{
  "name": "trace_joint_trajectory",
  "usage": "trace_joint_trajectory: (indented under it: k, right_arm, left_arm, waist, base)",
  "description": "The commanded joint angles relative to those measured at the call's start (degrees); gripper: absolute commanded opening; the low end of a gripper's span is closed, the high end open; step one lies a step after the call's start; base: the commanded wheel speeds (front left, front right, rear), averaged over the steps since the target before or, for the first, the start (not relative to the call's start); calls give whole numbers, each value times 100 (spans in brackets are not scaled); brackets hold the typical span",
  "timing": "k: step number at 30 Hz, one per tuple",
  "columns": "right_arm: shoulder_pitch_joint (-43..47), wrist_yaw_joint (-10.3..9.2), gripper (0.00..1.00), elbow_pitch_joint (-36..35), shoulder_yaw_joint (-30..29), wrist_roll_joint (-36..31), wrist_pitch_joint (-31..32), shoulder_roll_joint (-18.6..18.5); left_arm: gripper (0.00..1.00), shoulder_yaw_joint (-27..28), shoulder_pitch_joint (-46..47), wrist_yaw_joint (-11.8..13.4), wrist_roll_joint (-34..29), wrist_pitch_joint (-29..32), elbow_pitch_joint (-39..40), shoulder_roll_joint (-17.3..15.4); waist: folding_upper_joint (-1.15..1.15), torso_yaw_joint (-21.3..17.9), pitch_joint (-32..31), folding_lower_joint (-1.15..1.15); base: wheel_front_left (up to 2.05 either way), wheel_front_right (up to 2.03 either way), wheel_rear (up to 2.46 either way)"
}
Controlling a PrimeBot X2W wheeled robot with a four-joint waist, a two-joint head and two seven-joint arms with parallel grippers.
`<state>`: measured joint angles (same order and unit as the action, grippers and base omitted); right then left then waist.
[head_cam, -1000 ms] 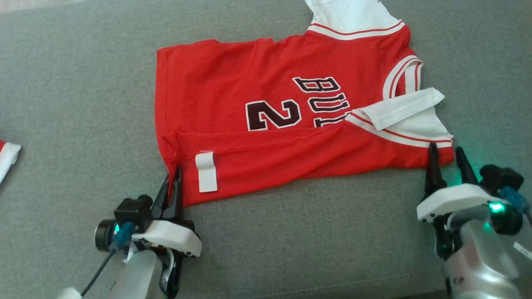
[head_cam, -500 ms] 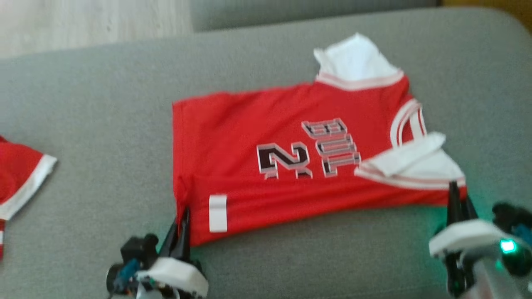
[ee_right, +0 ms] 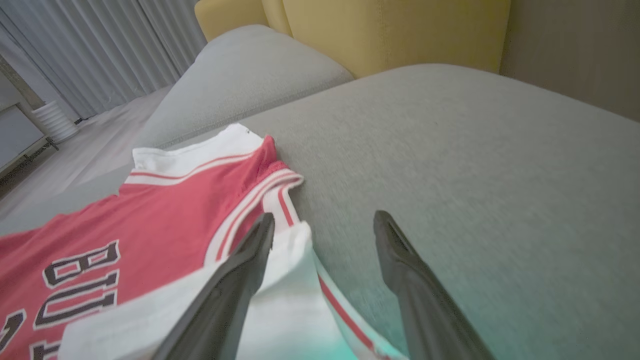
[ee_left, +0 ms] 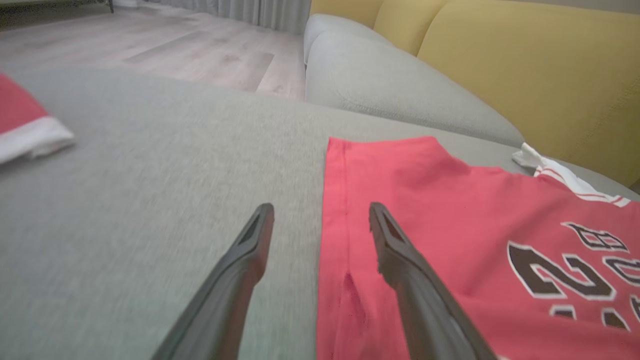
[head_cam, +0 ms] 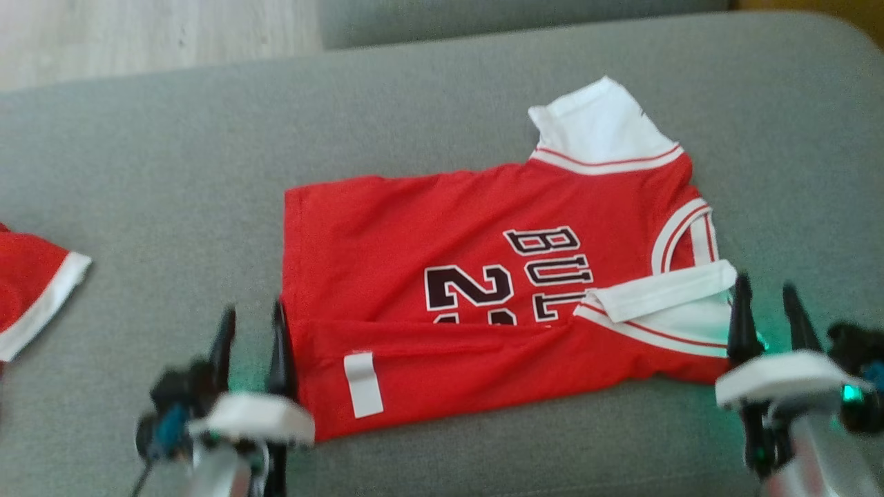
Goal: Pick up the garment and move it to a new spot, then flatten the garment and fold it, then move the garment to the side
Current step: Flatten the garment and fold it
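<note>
The garment [head_cam: 442,255] is a red jersey with white sleeves and dark lettering, lying on the grey cushion [head_cam: 483,83]. Its near long edge is folded over toward the middle, with a white tag [head_cam: 362,383] showing on the flap. My left gripper [head_cam: 252,316] stands open at the hem corner, one finger on each side of the hem edge [ee_left: 330,200]. My right gripper [head_cam: 765,290] stands open at the near white sleeve [ee_right: 295,300], its left finger over the sleeve and its right finger over bare cushion. Neither holds cloth.
Another red and white garment [head_cam: 27,290] lies at the cushion's left edge. A second grey cushion [ee_left: 390,85] and a yellow sofa back [ee_right: 375,30] rise beyond the jersey. Wooden floor [head_cam: 138,34] lies past the far left edge.
My left gripper was shut on the jersey's near edge and now stands open, having let it go. The near edge lies less far over the number. The head camera has tilted up.
</note>
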<state>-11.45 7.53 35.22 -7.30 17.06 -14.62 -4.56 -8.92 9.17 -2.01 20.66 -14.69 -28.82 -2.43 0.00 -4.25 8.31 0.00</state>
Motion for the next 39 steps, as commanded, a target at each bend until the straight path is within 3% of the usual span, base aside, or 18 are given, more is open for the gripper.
trace_joint_trajectory:
  k: [1,9,13,16,23,25,29,39]
  right_arm:
    - [-277,-4,100,-221,188,-54,-38,-95]
    - [-909,-4,100,-336,574,-122,-38,-66]
    - [-1193,-4,100,-342,800,-130,-38,-99]
    - [-1319,-4,100,-351,902,-132,-38,-143]
    - [-1789,-4,100,-277,1311,-125,-38,-378]
    - [-2031,-4,100,-177,1429,-113,-38,-461]
    - [-2854,-4,100,304,1653,-118,31,-732]
    - [-4285,-4,100,1660,1690,-300,785,-1206]
  left_arm:
    - [100,246,397,19,-106,-30,143,-44]
    - [100,371,1964,-160,-565,-30,-934,-78]
    - [100,376,2596,-98,-732,-30,-1590,-148]
    - [100,425,2827,15,-786,-30,-1848,-192]
    - [100,438,3248,-40,-830,-30,-2715,-266]
    - [4,374,3311,-78,-870,-30,-2927,-255]
    - [0,292,3427,-128,-929,-30,-2888,-203]
    - [0,188,3288,-148,-1162,-30,-1345,-97]
  waist:
    - [0,-55,225,0]
    - [0,-260,824,0]
    - [0,-368,1069,0]
    - [0,-417,1167,0]
    - [0,-505,1381,0]
    - [0,-479,1419,0]
    - [0,-269,1524,0]
    - [0,607,1757,0]
  base:
    - [0,0,0]
    - [0,0,0]
    - [0,0,0]
    - [0,0,0]
    - [0,0,0]
    - [0,0,0]
    - [0,0,0]
    - [0,0,0]
